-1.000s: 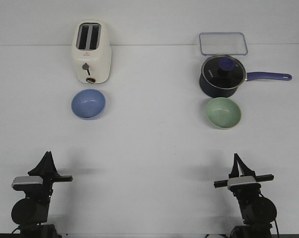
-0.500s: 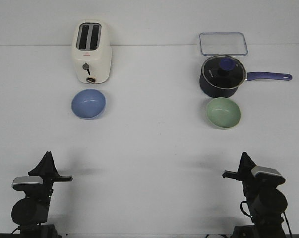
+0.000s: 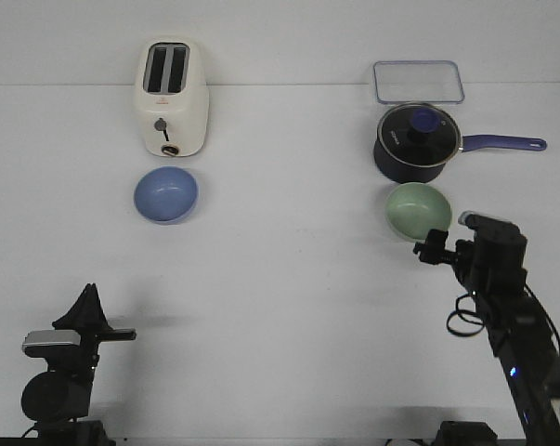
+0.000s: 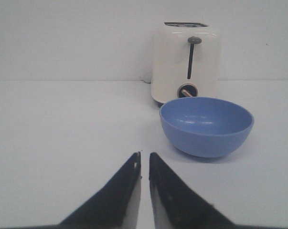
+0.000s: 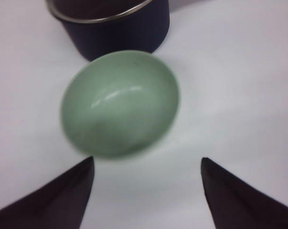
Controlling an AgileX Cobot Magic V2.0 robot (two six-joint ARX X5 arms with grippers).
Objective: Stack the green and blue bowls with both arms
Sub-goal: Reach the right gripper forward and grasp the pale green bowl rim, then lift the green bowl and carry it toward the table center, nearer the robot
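At the right of the front view, just below centre height, the right pincer (image 3: 426, 252) sits on the end of its arm, just beside the near rim of the green bowl (image 3: 418, 210), which lies up-frame and a touch left of the tips on the white desk (image 3: 289, 279). Directly above the bowl, almost touching it, stands the navy saucepan (image 3: 415, 142), with a clear container (image 3: 418, 82) behind; so the approach is hemmed on the far side. In this view I cannot tell how far the right pincer's jaws are parted. The blue bowl (image 3: 165, 194) lies in the upper left below the toaster (image 3: 171, 97), well apart from the left pincer (image 3: 84, 307), which is parked in the lower left corner; the right arm is plainly the nearer to its bowl. In the left wrist view, the left pincer (image 4: 144, 162) is nearly closed, only a thin slit between its tips, and the blue bowl (image 4: 206, 126) lies ahead and to the right of centre, with the toaster (image 4: 186, 62) right behind it. In the right wrist view, the right pincer (image 5: 147, 167) is spread wide, and the green bowl (image 5: 119, 103) sits above the gap, shifted left of its middle, with the saucepan wall (image 5: 116, 26) at the top edge.
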